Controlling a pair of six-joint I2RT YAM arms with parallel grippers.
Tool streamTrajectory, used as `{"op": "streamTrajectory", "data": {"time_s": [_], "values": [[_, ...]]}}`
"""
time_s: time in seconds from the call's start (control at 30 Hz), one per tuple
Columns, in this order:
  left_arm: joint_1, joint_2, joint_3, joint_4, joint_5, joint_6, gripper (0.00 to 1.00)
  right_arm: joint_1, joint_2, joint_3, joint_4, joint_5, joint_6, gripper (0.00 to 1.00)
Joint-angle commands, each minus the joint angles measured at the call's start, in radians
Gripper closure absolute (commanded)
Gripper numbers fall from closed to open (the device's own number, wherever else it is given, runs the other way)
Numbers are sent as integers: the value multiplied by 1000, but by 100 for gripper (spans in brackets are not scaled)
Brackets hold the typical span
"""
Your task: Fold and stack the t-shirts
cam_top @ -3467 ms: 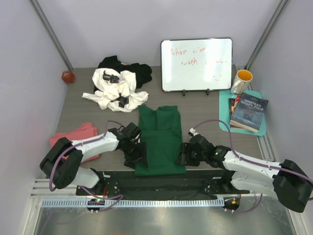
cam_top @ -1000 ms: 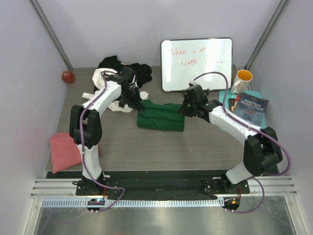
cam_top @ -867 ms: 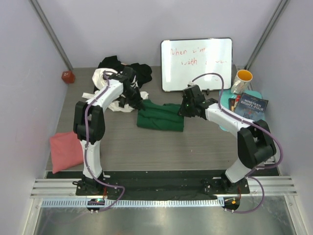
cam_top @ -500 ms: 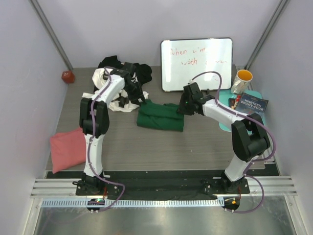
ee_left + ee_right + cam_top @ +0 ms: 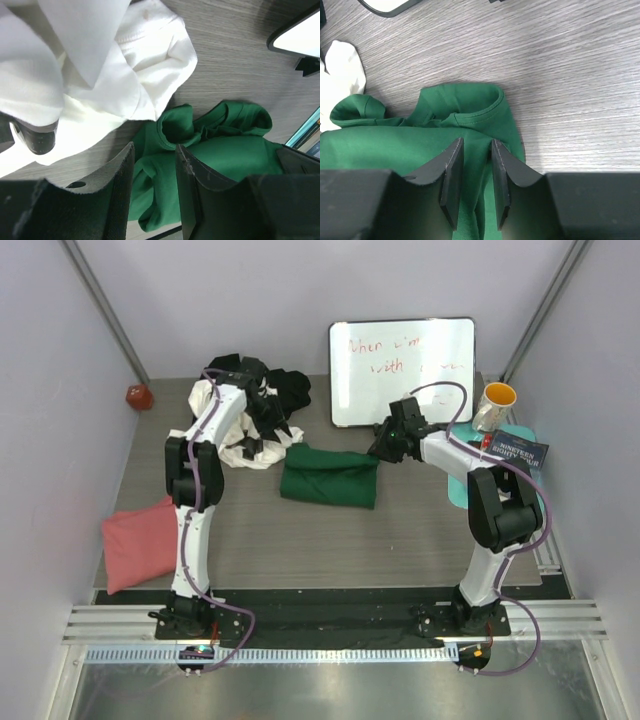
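From above, the dark green t-shirt (image 5: 330,475) lies folded mid-table, just right of the white t-shirt (image 5: 235,435) heap, ready, I judge, to begin the stack. In the left wrist view my left claw (image 5: 154,165) is spread above its bunched corner, pinching nothing. In the right wrist view my right claw (image 5: 475,150) hangs parted over its right edge, empty.

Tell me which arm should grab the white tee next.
Left, probably. The left pincer hangs open beside the white tee; the right pincer is over the green tee, farther off.
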Motion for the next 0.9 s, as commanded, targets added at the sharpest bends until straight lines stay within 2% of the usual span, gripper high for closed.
{"op": "streamTrajectory", "data": {"time_s": [0.0,0.1,0.33,0.43,0.47,0.53,0.57,0.6,0.63,0.67,0.7,0.73,0.87], "values": [[5,-61,-14,-11,0,10,60,2,-48,40,50,8,6,66],[28,-123,-80,55,-11,-7,57,-5,-59,66,50,30,-10,64],[52,-195,-60,54,24,-11,57,-21,-36,230,-20,33,-26,64],[49,-309,-152,108,50,9,57,-21,-111,230,-50,80,-62,66],[43,-343,-234,130,60,13,57,-21,-137,227,-56,76,-84,67],[29,-432,-319,190,107,27,58,-19,-210,201,-68,1,-91,71],[8,-457,-391,202,121,44,60,-15,-230,186,-77,-27,-94,79],[-9,-481,-425,213,138,53,62,4,-270,169,-82,-53,-100,80],[-26,-511,-480,225,140,67,71,19,-286,132,-89,-87,-108,82],[-64,-518,-503,228,135,75,79,33,-299,112,-103,-93,-115,92],[-84,-523,-520,230,127,88,86,50,-307,92,-109,-95,-124,97],[-104,-517,-546,235,101,93,100,85,-310,57,-111,-95,-131,99],[-198,-457,-580,256,57,87,100,188,-280,-15,-106,-64,-146,99]]}}
